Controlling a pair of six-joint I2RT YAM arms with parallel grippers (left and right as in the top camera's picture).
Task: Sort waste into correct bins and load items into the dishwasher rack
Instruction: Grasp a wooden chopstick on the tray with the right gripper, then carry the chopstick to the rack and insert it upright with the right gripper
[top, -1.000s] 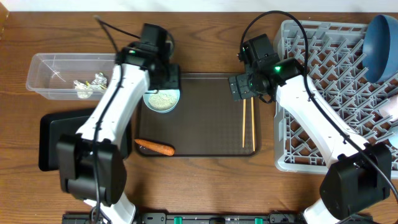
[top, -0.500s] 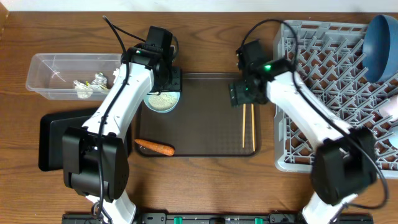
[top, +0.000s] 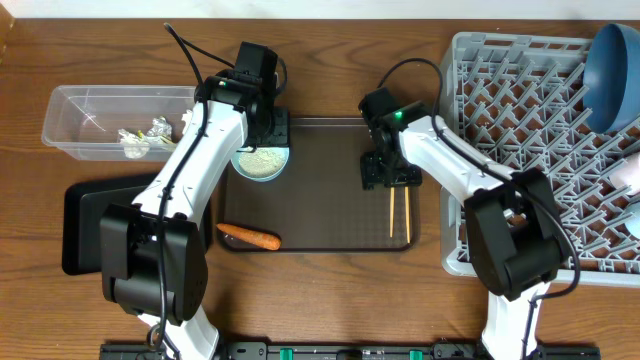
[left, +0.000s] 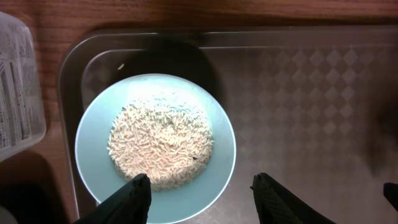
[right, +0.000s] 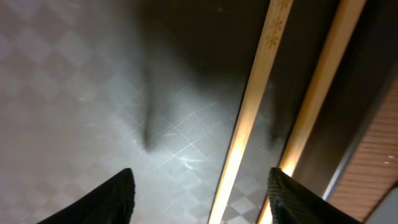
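A pale blue bowl (top: 281, 157) holds white rice (top: 259, 160) at the far left of the brown serving tray (top: 330, 200). In the left wrist view the bowl's rim (left: 93, 118) and rice (left: 160, 146) lie just ahead of my open left gripper (left: 202, 199), whose left finger is over the bowl's edge. Two wooden chopsticks (top: 399, 212) lie side by side on the tray's right. My right gripper (top: 385, 172) is open over their far ends. One chopstick (right: 249, 118) runs between its fingers (right: 202, 199), the other (right: 320, 87) by the right finger. An orange carrot (top: 250, 237) lies at the tray's front left.
The clear tub (top: 70, 105) at far left holds small crumpled whitish and yellowish pieces (top: 140, 135). The black tray (top: 90, 225) sits in front of it. The grey rack (top: 520, 150) at right holds a dark blue plate (top: 612, 65) and a pinkish-white cup (top: 630, 170).
My right gripper has moved left and toward the front, from the rack's edge to above the chopsticks' far ends. My left gripper barely moved and stayed over the bowl.
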